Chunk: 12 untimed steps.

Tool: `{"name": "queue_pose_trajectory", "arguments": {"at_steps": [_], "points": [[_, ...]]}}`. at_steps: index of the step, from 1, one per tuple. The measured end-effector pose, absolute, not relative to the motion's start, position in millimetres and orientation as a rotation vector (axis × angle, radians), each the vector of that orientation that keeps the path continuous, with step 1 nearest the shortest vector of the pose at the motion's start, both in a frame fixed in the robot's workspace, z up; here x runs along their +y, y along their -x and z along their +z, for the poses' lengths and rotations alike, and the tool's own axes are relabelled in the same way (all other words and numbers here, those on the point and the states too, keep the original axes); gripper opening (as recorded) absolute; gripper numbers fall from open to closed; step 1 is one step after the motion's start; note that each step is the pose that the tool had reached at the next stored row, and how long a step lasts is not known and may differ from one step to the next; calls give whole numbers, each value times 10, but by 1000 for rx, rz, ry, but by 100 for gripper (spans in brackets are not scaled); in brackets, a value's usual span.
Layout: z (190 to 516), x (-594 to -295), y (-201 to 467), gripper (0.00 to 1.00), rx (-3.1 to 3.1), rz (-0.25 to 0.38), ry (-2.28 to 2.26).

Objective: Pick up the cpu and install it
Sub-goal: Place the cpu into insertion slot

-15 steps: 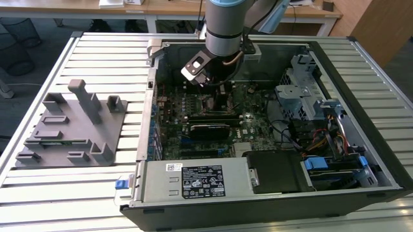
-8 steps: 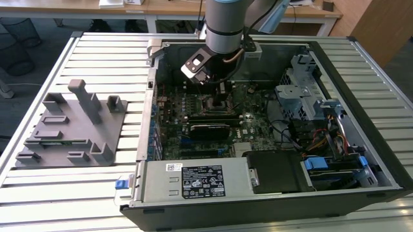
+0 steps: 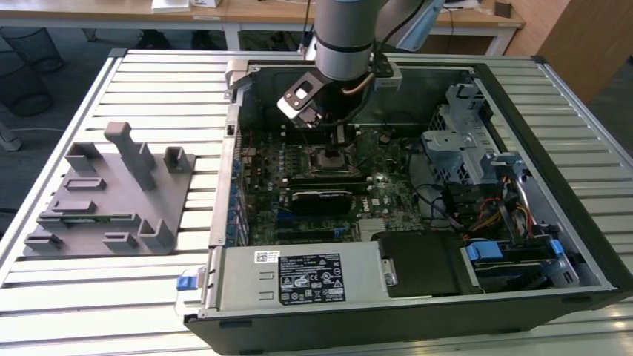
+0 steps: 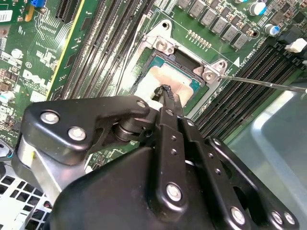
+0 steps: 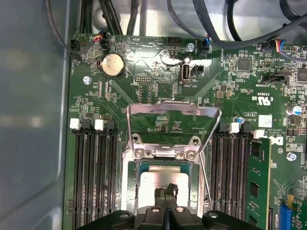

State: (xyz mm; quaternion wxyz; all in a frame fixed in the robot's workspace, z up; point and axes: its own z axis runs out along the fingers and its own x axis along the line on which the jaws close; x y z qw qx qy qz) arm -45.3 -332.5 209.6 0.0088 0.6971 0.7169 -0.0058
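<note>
cpu [image 5: 154,181], silvery square, lying in the open socket [image 5: 126,184] on the motherboard [image 5: 158,86]; socket lid [image 5: 168,108] raised; jaws pressed together, empty, tips at the cpu's top.

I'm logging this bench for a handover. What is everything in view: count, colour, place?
computer case: one, black, open on the slatted table
motherboard: one, green, inside the case
cpu: one, silvery, lying in the socket
hold-down frame: one, silver, raised open at the socket
coin battery: one, silver, on the motherboard
memory sticks: two, green, one in a motherboard slot, one in the fixture tray
fixture tray: one, grey, on the table at the exterior view's left
power supply: one, silver, in the case
arm: one, grey, reaching into the case
gripper: one, black, shut, tips at the cpu
</note>
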Motion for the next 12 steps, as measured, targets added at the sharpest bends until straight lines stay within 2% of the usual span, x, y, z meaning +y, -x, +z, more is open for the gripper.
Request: {"name": "queue_pose_trajectory", "arguments": {"at_steps": [12], "points": [[2139,-3325,454,11,2239,-18,-2178]]}}
